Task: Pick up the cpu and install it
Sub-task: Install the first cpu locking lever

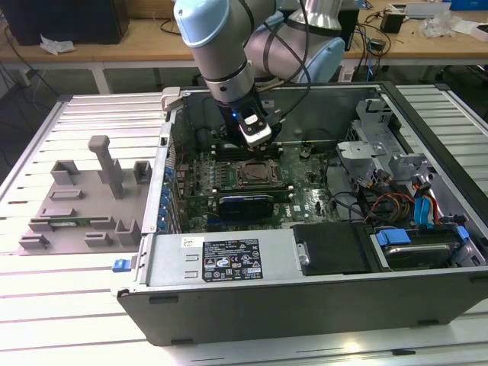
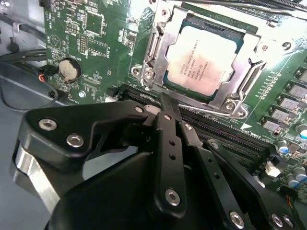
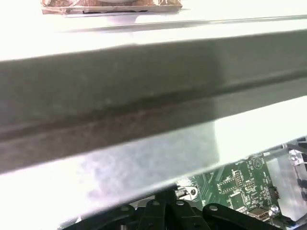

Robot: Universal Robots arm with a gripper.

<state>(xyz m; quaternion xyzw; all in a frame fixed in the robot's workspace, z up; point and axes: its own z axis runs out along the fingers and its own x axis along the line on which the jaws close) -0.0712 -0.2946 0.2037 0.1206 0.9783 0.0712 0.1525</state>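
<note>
The cpu [image 2: 204, 60], a small square chip with a silvery top plate, lies flat inside the metal-framed socket [image 2: 158, 48] on the green motherboard [image 2: 96, 43]. My gripper [image 2: 164, 101] hangs just off the socket's edge, over the memory slots, with its black fingers [image 2: 169, 143] drawn together and nothing between them. In the exterior view the gripper [image 1: 255, 139] hovers low inside the open computer case, just behind the socket [image 1: 255, 174]. The fingers' black bases [image 3: 168, 213] also show in the first wrist view.
A grey tray [image 1: 84, 206] with upright posts lies at the exterior view's left, outside the case. A long black card [image 1: 244, 204] sits in front of the socket. The power supply [image 1: 229, 255], drive bays and cables [image 1: 412, 206] crowd the case. The case wall [image 3: 144, 105] is close by.
</note>
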